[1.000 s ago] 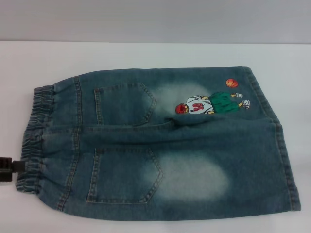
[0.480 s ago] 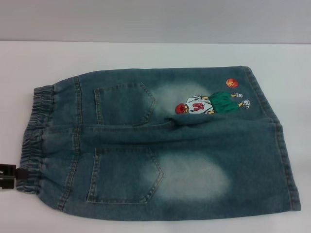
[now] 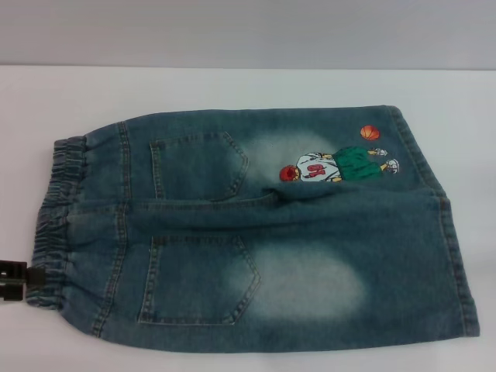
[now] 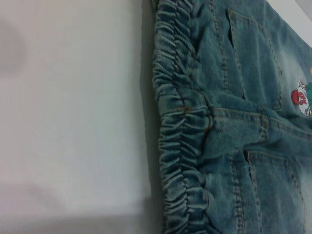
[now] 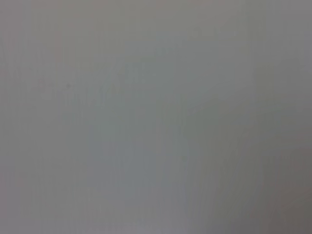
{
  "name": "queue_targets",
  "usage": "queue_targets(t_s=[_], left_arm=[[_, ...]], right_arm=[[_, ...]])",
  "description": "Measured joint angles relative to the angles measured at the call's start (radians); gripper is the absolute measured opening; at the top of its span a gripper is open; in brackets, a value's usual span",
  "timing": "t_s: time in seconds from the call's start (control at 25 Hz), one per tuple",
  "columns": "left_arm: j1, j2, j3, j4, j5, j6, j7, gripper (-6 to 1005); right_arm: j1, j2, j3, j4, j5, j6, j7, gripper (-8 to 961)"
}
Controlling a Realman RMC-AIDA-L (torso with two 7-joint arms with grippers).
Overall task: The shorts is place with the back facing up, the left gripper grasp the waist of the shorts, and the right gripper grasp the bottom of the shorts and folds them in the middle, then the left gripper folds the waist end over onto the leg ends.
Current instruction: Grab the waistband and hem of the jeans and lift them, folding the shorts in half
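Note:
The blue denim shorts (image 3: pixel 256 232) lie flat on the white table (image 3: pixel 232 85) with both back pockets facing up. The gathered waist (image 3: pixel 50 225) is at the left, and the bottom of the shorts, the two leg hems (image 3: pixel 457 256), is at the right. A cartoon basketball print (image 3: pixel 337 164) sits on the far leg. My left gripper (image 3: pixel 14 279) shows only as a black tip at the picture's left edge, against the near corner of the waist. The left wrist view looks along the waist (image 4: pixel 180 126) from close by. My right gripper is out of view.
White tabletop (image 4: pixel 73 122) runs on to the left of the waist. A grey wall (image 3: pixel 248 31) rises behind the table's far edge. The right wrist view holds only a plain grey surface (image 5: pixel 156 117).
The left gripper's black tip has come down a little beside the waist. The shorts lie as before.

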Motion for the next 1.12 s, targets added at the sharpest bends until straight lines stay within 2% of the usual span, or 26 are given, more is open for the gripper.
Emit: queue_targets(t_s=[0.4, 0.56, 0.76, 1.12], left_arm=[[0.003, -0.001, 0.001, -0.010, 0.000, -0.031, -0.001, 675], [0.001, -0.006, -0.003, -0.010, 0.022, -0.032, -0.001, 674], [-0.001, -0.023, -0.006, -0.007, 0.049, -0.036, -0.003, 672], [-0.014, -0.026, -0.006, -0.011, 0.050, -0.034, -0.004, 668]], right_arm=[[-0.003, 0.000, 0.000, -0.007, 0.000, 0.000, 0.000, 526], [-0.003, -0.001, 0.000, -0.008, 0.000, 0.000, 0.000, 526], [-0.004, -0.002, 0.000, -0.009, 0.000, 0.000, 0.000, 526], [-0.008, -0.002, -0.002, -0.009, 0.000, 0.000, 0.000, 526]])
